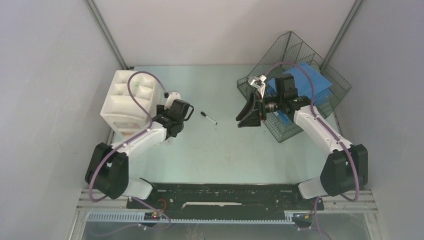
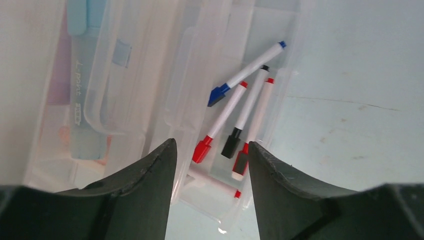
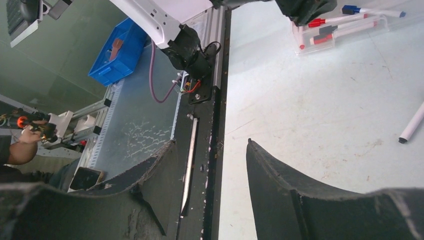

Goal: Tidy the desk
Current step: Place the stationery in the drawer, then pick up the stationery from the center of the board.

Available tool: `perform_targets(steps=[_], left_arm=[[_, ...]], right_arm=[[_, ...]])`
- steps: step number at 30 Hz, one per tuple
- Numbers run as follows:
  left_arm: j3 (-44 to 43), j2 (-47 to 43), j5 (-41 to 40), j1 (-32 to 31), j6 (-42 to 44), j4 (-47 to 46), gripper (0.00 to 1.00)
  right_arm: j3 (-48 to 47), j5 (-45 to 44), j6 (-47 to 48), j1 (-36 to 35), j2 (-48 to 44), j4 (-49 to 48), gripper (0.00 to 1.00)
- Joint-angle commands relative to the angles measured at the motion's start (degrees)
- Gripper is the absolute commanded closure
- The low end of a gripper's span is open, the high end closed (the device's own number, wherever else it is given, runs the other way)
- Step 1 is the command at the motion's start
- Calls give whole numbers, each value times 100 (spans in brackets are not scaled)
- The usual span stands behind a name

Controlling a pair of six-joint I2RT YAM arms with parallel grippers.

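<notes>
The pale mint-green desk (image 1: 225, 150) holds a loose white marker with a black cap (image 1: 209, 118) near its middle. The marker's end also shows in the right wrist view (image 3: 412, 125). My left gripper (image 2: 211, 145) is open and empty. It hangs over a clear pulled-out drawer (image 2: 280, 100) of the white drawer unit (image 1: 125, 102). Several red-, black- and blue-capped markers (image 2: 247, 110) lie in that drawer. My right gripper (image 1: 248, 115) is open and empty above the desk, just left of the wire-mesh tray (image 1: 300, 55). In its wrist view the right gripper (image 3: 210, 142) faces the black rail (image 3: 205, 150).
The mesh tray stands tilted at the back right with blue flat items (image 1: 305, 80) in it. A small silver clip-like part (image 1: 258, 82) sits on my right gripper. Another clear drawer (image 2: 80, 100) holds a grey-blue pack with printing on it. Grey walls enclose the desk.
</notes>
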State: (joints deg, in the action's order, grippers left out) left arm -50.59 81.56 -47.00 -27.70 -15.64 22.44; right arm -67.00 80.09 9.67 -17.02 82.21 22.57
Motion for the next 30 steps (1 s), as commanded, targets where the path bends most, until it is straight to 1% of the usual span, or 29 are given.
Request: perform_targets(steps=[1, 4, 8, 10, 13, 14, 17, 22, 25, 27, 30], left_arm=[[-93, -827, 972, 19, -97, -48, 38], [235, -1437, 1853, 19, -7, -326, 35], [899, -2493, 3083, 19, -39, -902, 29], [1277, -2983, 3451, 19, -172, -1232, 22], [1824, -3604, 3834, 19, -407, -1677, 5], [1959, -3746, 3942, 17, -475, -1759, 1], [2217, -4040, 4301, 19, -637, -1830, 0], [2493, -4413, 4781, 19, -992, -1863, 0], [2645, -4763, 4890, 23, -1149, -1888, 0], [2698, -4985, 4861, 22, -1212, -1840, 0], [2742, -5308, 4745, 27, -1264, -1677, 0]], right_arm=[[-29, -179, 327, -15, -20, 156, 40], [-29, -310, 466, -12, -47, 246, 40], [-32, -518, 641, -20, -63, 340, 40], [-32, -668, 737, -23, -72, 391, 40], [-33, -1012, 889, -57, -87, 460, 39], [-37, -1165, 939, -83, -91, 469, 40], [-239, -1881, 1291, -289, -43, 816, 39], [-1124, -3319, 1626, -900, 594, 1606, 38], [-1858, -4123, 1821, -1343, 1243, 2235, 38], [-2472, -4549, 1787, -1520, 1785, 2622, 38], [-3341, -4942, 1623, -1698, 2585, 2987, 38]])
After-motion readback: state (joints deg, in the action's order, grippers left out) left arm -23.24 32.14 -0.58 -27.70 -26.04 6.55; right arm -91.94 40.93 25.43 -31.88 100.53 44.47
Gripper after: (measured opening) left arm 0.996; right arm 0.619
